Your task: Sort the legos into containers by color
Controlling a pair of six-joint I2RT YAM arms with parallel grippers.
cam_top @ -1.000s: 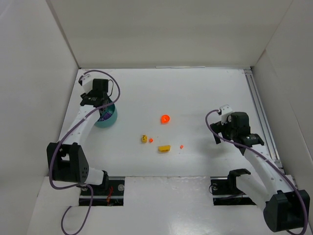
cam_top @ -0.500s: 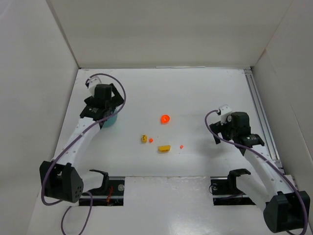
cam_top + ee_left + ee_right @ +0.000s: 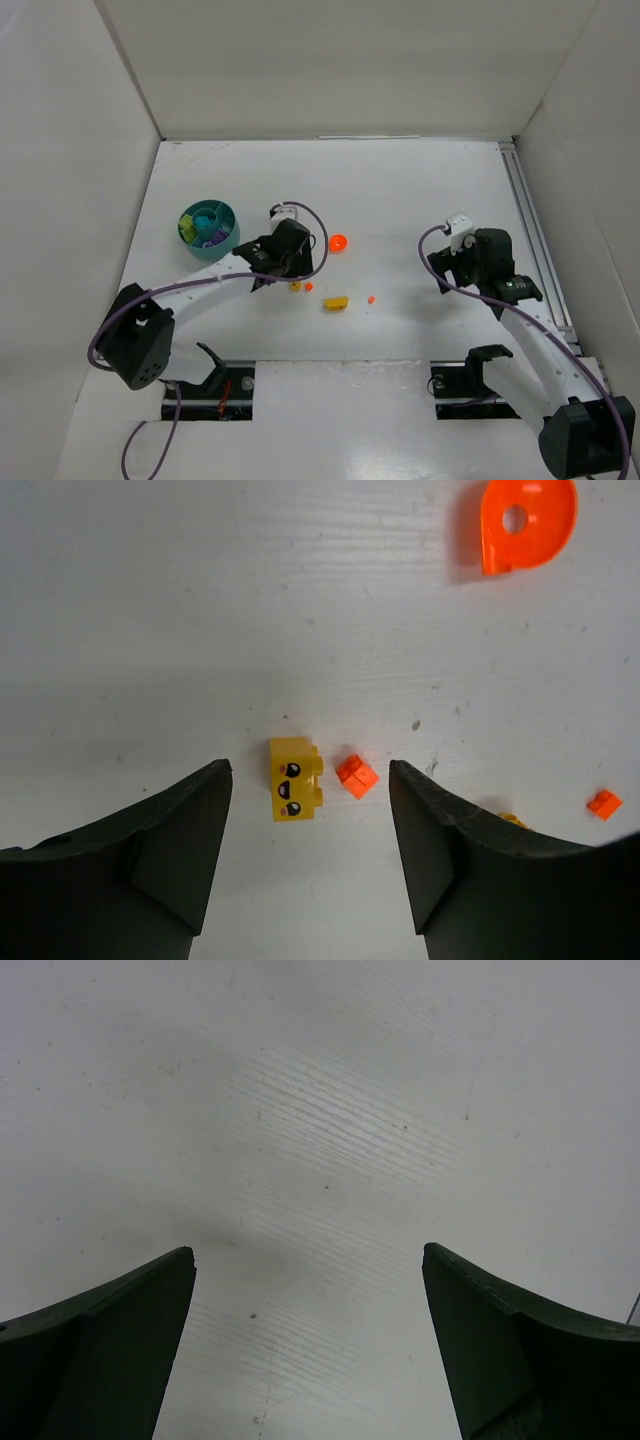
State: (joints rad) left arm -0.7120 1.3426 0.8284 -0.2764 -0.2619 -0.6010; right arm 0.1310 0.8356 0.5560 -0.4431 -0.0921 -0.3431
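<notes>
My left gripper [image 3: 310,780] hangs over the loose legos with its jaws apart, holding nothing. The yellow block [image 3: 296,791] lies between the fingers [image 3: 150,860], and a small orange bit [image 3: 357,776] sits just beside it, nearly touching.

That is my worry. If I close here, both could be pinched together and land in one compartment, or the orange bit gets flicked off across the table [image 3: 420,190]. The block also lies nearer one finger than the other, so a squeeze may twist it out.

The right gripper [image 3: 310,1260] is spread wide over bare table, well apart from everything. The dish [image 3: 210,256] stands far to the left of the loose pieces, with purple and lime showing inside. The round orange piece [image 3: 527,520] and a yellow piece [image 3: 335,303] lie in the open.

I cannot tell how high the fingers hang above the block. From above, the wrist partly hides it. The wrist view cuts off the yellow piece, and the dish's wedges are too small to read.
</notes>
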